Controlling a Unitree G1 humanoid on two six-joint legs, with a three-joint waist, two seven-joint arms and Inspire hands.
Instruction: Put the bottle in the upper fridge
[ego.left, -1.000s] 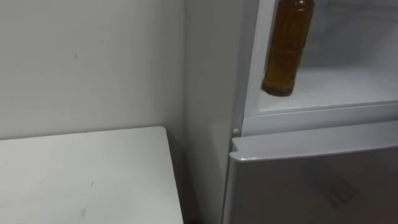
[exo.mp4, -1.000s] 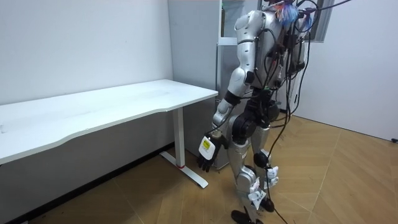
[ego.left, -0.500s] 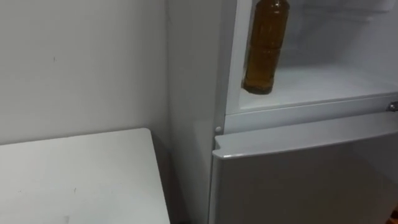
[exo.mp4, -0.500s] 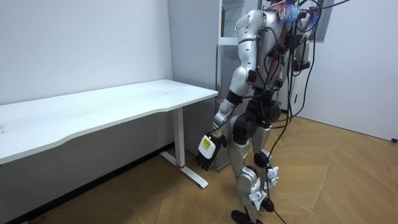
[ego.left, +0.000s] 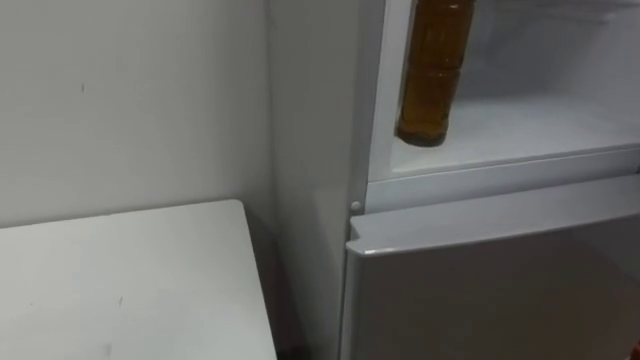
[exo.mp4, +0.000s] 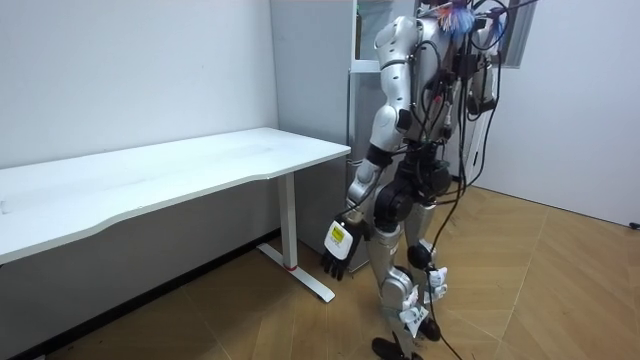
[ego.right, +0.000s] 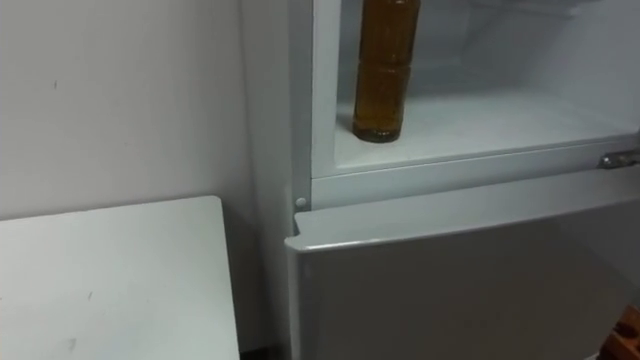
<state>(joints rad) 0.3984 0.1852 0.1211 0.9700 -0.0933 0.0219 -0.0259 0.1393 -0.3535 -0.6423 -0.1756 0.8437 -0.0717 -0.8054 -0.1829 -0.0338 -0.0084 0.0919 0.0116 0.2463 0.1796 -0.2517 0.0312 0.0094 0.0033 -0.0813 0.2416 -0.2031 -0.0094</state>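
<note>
Presently, the bottle (ego.left: 432, 75) is found standing upright in the upper fridge (ego.left: 540, 130), at that compartment's left front corner, just above the shut lower door (ego.left: 500, 280). It is expected to be fairly heavy, stiff while full and somewhat slippery, so a wrap round the ribbed mid-body is advised. A clear plastic body filled with amber-brown liquid is shown, and the cap is cut off. The left hand (exo.mp4: 338, 248) is hung low beside the fridge, fingers relaxed and empty.

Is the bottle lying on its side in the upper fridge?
No, the bottle stands upright on the floor of the upper fridge.
</note>
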